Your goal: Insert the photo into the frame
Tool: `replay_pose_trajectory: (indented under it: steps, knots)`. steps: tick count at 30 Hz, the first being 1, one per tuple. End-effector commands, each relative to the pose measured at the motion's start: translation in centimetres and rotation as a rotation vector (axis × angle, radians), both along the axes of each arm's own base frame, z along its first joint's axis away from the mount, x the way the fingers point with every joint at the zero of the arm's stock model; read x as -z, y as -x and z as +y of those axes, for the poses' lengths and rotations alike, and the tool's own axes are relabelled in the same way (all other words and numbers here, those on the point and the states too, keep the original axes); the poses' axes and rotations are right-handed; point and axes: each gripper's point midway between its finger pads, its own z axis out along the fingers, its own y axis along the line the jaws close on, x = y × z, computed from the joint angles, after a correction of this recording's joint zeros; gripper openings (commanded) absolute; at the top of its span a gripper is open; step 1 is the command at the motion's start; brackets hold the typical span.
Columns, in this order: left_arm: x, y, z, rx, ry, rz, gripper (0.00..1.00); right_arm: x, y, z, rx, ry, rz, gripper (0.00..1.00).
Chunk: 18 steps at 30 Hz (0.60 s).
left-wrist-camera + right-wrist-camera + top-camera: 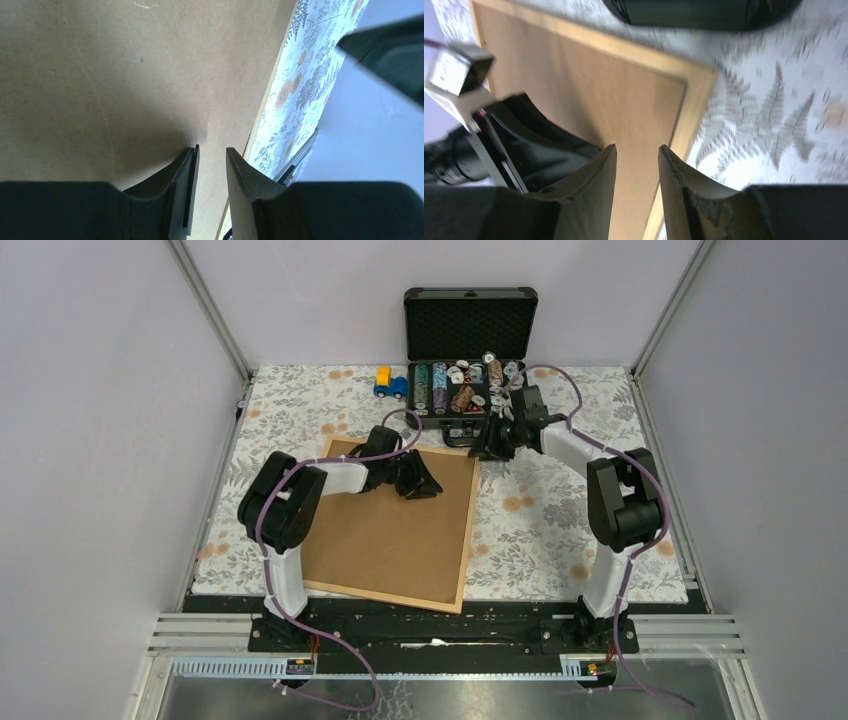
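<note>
The frame (469, 535) lies flat on the flowered cloth (560, 530), left of centre, with a brown board (390, 540) filling it. The left gripper (425, 485) sits low over the far right part of that board. Its fingers (187, 170) are a little apart with nothing between them, and I cannot tell if the tips touch the board. A toy car (390, 383) stands at the far edge, and an open black case (470, 325) of chips is to its right. The right gripper (488, 447) hangs at the frame's far right corner, jaws parted and empty.
</note>
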Motion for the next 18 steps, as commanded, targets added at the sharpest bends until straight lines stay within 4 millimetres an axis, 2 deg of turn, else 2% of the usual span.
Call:
replay_pose_trajectory:
  steps: [1,4,6,9,11,13,14,18]
  knots:
    - [5.8,2.1,4.6,-0.053,-0.259,0.072,0.37,0.4,-2.8,-0.7,0.011,0.093,-0.026,0.46]
    - [4.7,1.6,4.6,-0.046,-0.258,0.026,0.42,0.9,-3.2,-0.1,0.005,0.056,-0.017,0.5]
    - [3.6,1.1,4.5,-0.032,-0.256,-0.016,0.51,1.2,-3.2,0.2,0.005,0.002,0.009,0.5]
    - [0.6,-0.1,4.3,0.002,-0.244,-0.112,0.69,1.7,-3.3,-0.1,0.017,-0.033,0.017,0.51]
    - [-2.1,-1.4,4.9,0.002,-0.249,-0.175,0.78,1.9,-3.1,0.0,-0.001,-0.055,0.029,0.5]
    - [-4.9,-3.2,6.6,-0.033,-0.262,-0.225,0.85,2.3,-2.8,0.3,-0.015,-0.076,0.049,0.48]
    - [-5.8,-3.9,8.1,-0.062,-0.271,-0.23,0.86,2.4,-2.7,0.4,-0.02,-0.083,0.052,0.47]
    - [-7.6,-6.7,15.6,-0.23,-0.326,-0.226,0.91,2.0,-2.7,0.4,-0.021,-0.094,0.034,0.45]
